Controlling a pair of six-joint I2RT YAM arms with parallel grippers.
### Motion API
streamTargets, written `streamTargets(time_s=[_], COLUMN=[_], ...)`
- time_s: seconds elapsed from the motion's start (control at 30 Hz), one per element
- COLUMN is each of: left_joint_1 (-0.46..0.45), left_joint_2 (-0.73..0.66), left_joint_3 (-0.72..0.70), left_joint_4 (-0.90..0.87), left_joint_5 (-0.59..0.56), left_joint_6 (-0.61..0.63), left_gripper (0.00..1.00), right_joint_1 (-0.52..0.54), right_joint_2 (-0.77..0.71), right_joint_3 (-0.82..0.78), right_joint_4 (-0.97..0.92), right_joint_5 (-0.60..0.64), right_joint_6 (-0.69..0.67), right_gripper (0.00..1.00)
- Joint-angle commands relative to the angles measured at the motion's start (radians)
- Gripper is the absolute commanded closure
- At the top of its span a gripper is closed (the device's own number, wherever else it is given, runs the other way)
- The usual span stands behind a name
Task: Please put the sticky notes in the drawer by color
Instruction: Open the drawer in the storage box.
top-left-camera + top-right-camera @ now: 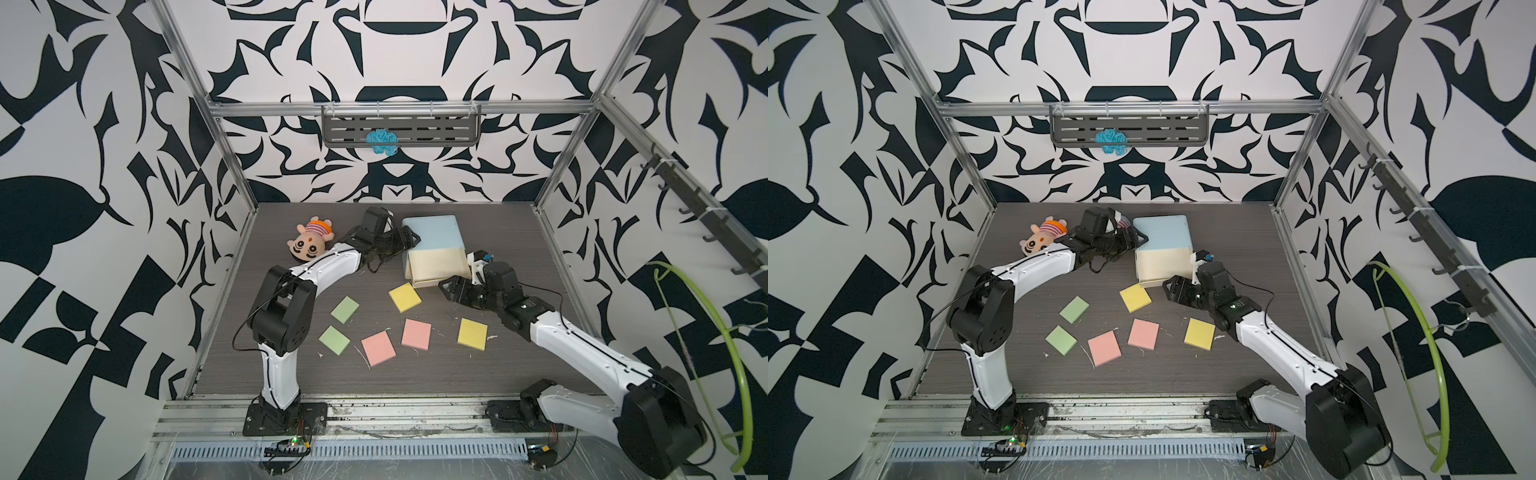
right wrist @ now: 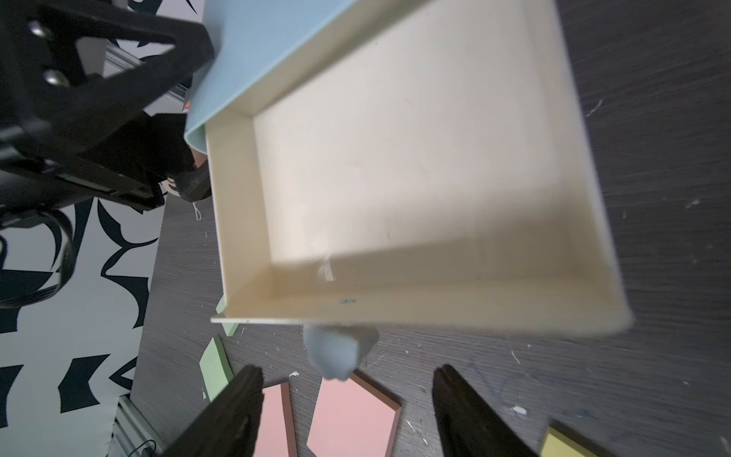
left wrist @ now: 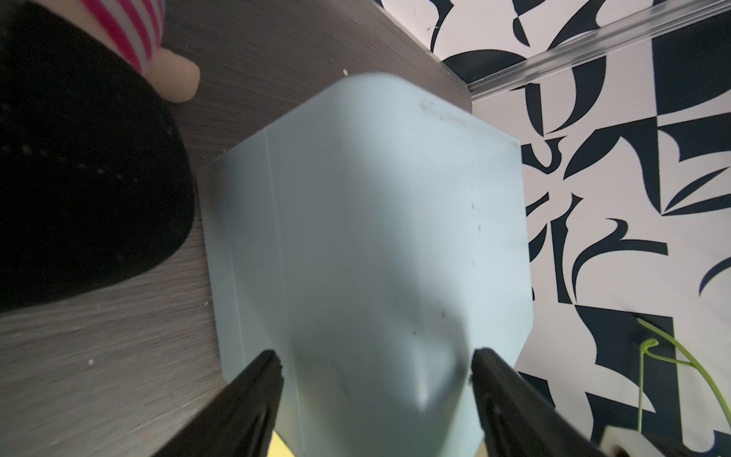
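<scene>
The drawer is a pale blue cabinet at the back of the table, and its top cream tray is pulled out with nothing in it. My left gripper is open, its jaws over the cabinet's left top edge. My right gripper stands open just before the tray's bluish knob, holding nothing. The sticky notes lie flat in front of the drawer: two green, two pink and two yellow.
A plush doll lies at the back left, beside the left arm. On the back wall hangs a grey shelf holding a blue tuft. A green hoop hangs outside the frame on the right.
</scene>
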Motion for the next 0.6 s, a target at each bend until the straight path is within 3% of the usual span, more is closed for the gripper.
streamTargets(time_s=[0.0, 0.13, 0.23, 0.43, 0.57], left_joint_1=[-0.002, -0.003, -0.003, 0.008, 0.105], left_joint_2=[-0.068, -0.163, -0.272, -0.507, -0.608], left_joint_3=[0.016, -0.039, -0.107, -0.269, -0.319], left_joint_4=[-0.035, -0.04, -0.081, -0.257, -0.403], left_joint_5=[-0.009, -0.043, -0.093, -0.335, -0.327], left_joint_6=[0.036, 0.104, 0.236, 0.55, 0.616], left_gripper=[0.09, 0.04, 0.01, 0.01, 0.01], right_joint_1=[0.003, 0.002, 0.004, 0.039, 0.128], right_joint_2=[-0.062, -0.138, -0.167, -0.141, -0.069], right_joint_3=[0.03, 0.038, 0.065, 0.134, 0.213], right_joint_4=[-0.089, -0.161, -0.204, -0.17, -0.162], right_joint_5=[0.02, 0.01, -0.017, -0.112, -0.119], right_joint_6=[-0.055, -0.105, -0.177, -0.37, -0.531], right_gripper=[0.26, 0.26, 0.26, 0.26, 0.23])
